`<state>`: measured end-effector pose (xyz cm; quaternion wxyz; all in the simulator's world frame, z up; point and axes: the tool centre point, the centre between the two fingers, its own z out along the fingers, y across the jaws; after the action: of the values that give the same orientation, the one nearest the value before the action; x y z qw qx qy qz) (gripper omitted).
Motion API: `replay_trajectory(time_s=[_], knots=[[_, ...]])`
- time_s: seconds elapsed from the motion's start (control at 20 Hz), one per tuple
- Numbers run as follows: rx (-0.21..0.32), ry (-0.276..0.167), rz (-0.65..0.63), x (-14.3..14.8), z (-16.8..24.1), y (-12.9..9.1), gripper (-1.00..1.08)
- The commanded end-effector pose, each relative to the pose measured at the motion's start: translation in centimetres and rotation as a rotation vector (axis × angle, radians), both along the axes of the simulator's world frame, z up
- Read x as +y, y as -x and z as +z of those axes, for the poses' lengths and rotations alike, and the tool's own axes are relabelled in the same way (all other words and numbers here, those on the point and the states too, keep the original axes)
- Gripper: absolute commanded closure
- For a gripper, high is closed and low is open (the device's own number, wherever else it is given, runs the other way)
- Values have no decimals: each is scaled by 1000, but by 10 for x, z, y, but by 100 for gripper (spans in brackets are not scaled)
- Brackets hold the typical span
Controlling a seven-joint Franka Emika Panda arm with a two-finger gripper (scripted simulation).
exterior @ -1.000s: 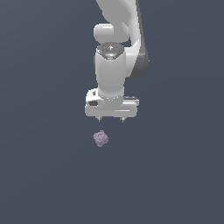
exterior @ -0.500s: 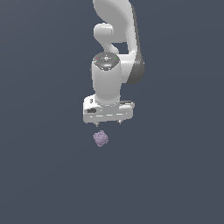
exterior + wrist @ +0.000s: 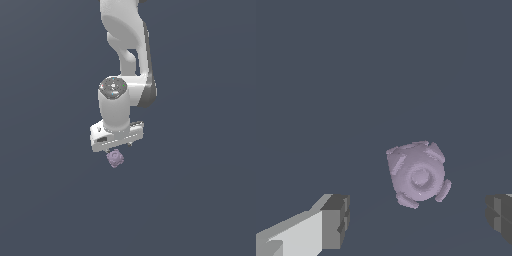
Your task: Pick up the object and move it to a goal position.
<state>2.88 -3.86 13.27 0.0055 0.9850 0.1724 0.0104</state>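
The object (image 3: 115, 158) is a small pale lilac knobbly lump lying on the dark grey floor. In the exterior view the white gripper (image 3: 117, 145) hangs right above it, the lump's upper edge showing just below its body. The wrist view shows the object (image 3: 418, 173) between the two dark fingertips (image 3: 336, 221), apart from both and nearer the far-side one. My gripper (image 3: 418, 217) is open, with nothing held.
A plain dark grey surface fills both views. The white arm (image 3: 125, 45) rises from the gripper toward the top of the exterior view.
The arm has moved down and toward the exterior view's left, closing the gap to the lump. The lump has not moved.
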Motion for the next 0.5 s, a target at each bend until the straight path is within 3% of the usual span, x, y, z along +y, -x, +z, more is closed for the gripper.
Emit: replay_trajectory(time_s=[0.0, 0.45], knots=[[6, 0, 59, -6, -10, -1, -92], [20, -3, 200, -19, -36, -2, -92]])
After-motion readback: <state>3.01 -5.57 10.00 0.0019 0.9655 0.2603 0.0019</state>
